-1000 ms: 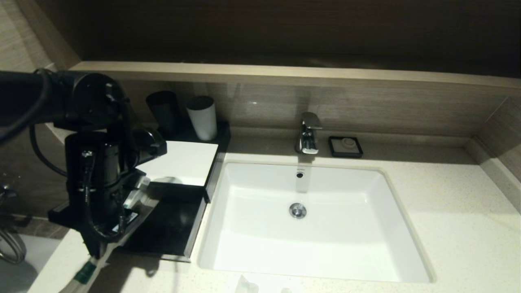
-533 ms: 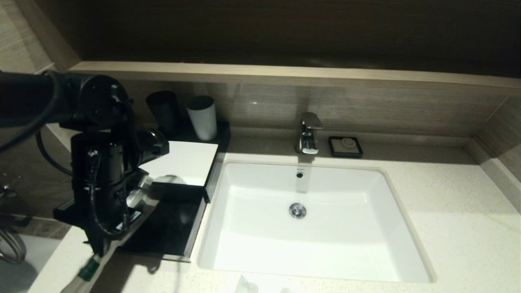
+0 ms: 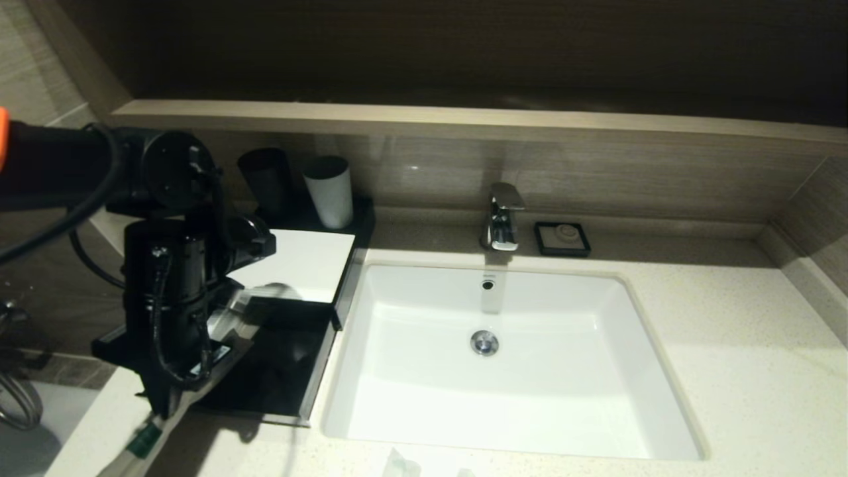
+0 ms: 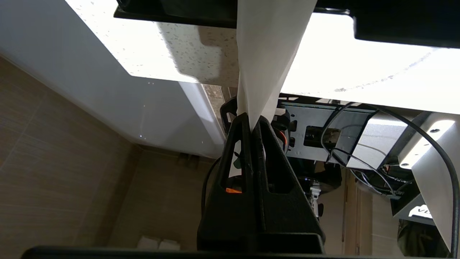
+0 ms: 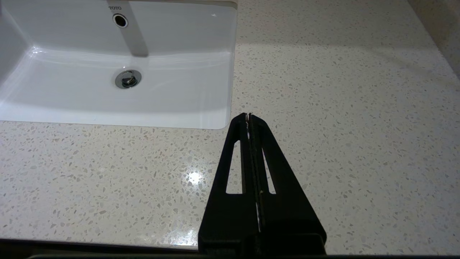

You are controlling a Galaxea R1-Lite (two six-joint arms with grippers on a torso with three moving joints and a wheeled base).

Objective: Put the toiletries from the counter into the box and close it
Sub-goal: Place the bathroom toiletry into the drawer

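Head view: over the preceding second my left arm shifted slightly rightward above the box's open drawer, its long packet trailing onto the counter, suggesting insertion was under way. Left wrist view: my left end effector was clamped on that white packet. Right wrist view: my right end effector hung closed and empty above the counter beside the sink.

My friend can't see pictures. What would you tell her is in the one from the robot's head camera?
The robot's black left arm reaches down over an open drawer of a black box beside a white sink, holding a long slim packet with a green end. Behind stand two cups, a tap and a small soap dish.
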